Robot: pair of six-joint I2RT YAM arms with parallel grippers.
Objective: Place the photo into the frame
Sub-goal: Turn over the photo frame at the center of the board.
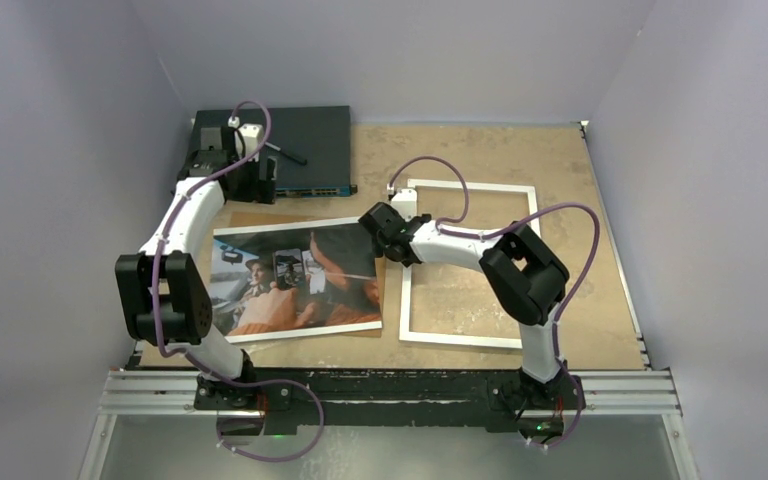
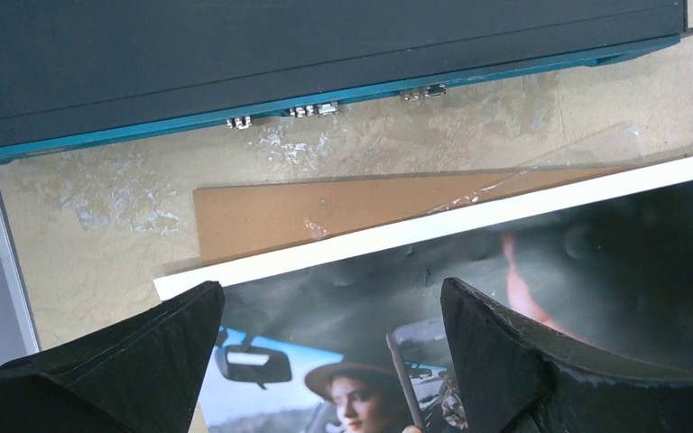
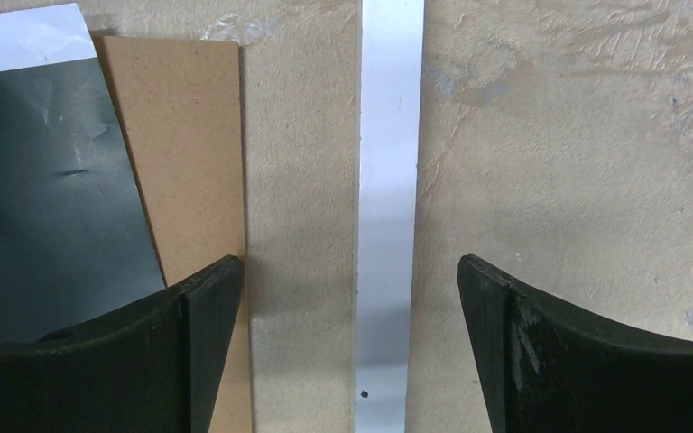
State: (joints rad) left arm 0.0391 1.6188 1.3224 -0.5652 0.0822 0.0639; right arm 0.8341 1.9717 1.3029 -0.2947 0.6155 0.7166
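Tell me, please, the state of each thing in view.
photo: face up, flat, not framed.
frame: lying flat, nothing inside.
board: flat, partly under photo.
left tool: open, above photo's edge.
right tool: open, straddling a frame bar.

Two white-and-black arms on my feeds

The left arm [image 1: 188, 215] and the right arm [image 1: 455, 245] each had smooth white link shells between chunky black joint housings, and a thin purple cable [image 1: 426, 159] ran in loose loops along each. Through the wrist cameras I saw matte black fingers [image 2: 505, 361], wedge-shaped, with slightly ragged edges.
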